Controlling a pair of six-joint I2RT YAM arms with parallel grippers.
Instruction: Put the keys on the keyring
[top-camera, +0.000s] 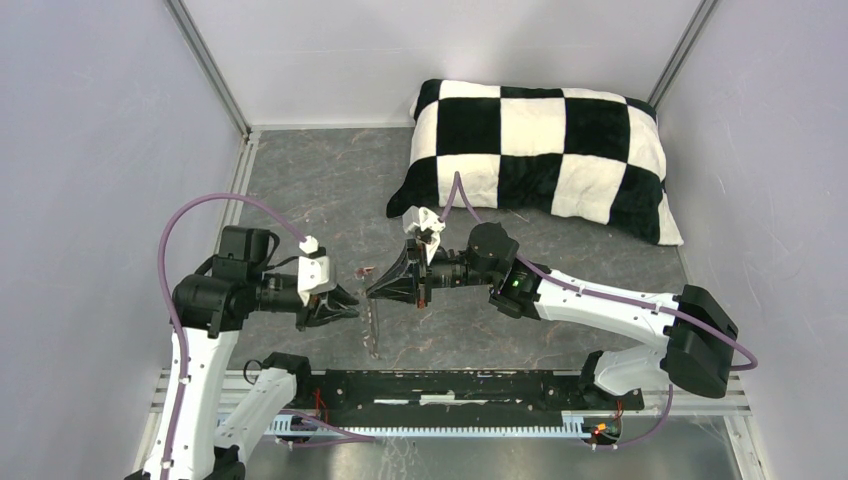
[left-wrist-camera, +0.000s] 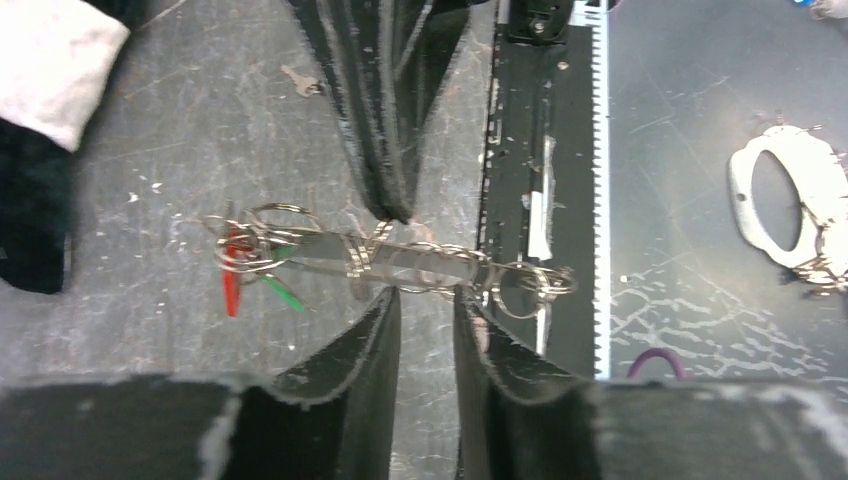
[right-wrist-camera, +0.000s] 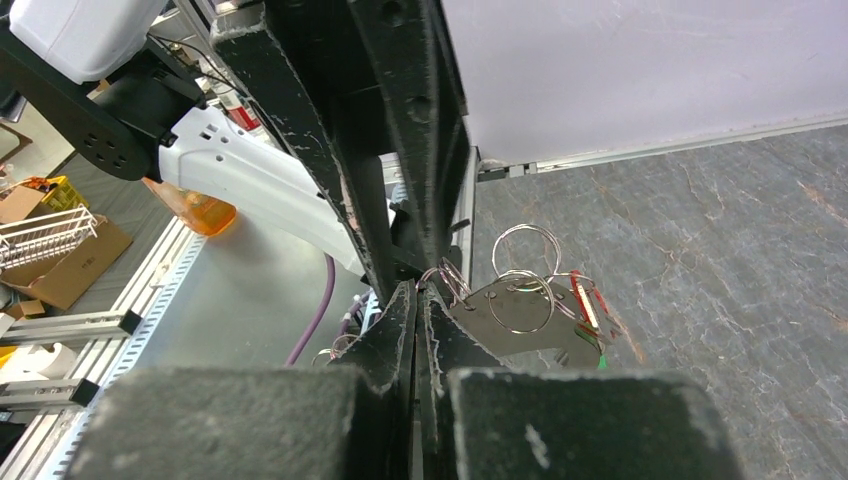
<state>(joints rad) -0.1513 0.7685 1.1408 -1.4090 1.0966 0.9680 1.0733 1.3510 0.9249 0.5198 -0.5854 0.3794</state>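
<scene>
The grey desk (top-camera: 330, 190) carries a checked pillow (top-camera: 540, 150) at its far side, and nearer the front the two arms meet tip to tip. The right hand (right-wrist-camera: 415, 295) has its fingers pressed together on one edge of the keyring (right-wrist-camera: 515, 325) and holds it above the desk. The left hand (left-wrist-camera: 425, 305) stands opposite, its fingers apart by a narrow gap. The keyring lies just at their tips, and I cannot tell whether they nip one of its wire rings. Seen from the left wrist, the long axis of the keyring runs crosswise, from one finger to the other, with the red tag (left-wrist-camera: 232, 285) and the green tag (left-wrist-camera: 285, 293) at the end toward the pillow. One small bare key (left-wrist-camera: 300, 82) lies on the desk beyond the right hand. I judge that the free left hand should take over the keyring, so that the right hand can fetch the key.
</scene>
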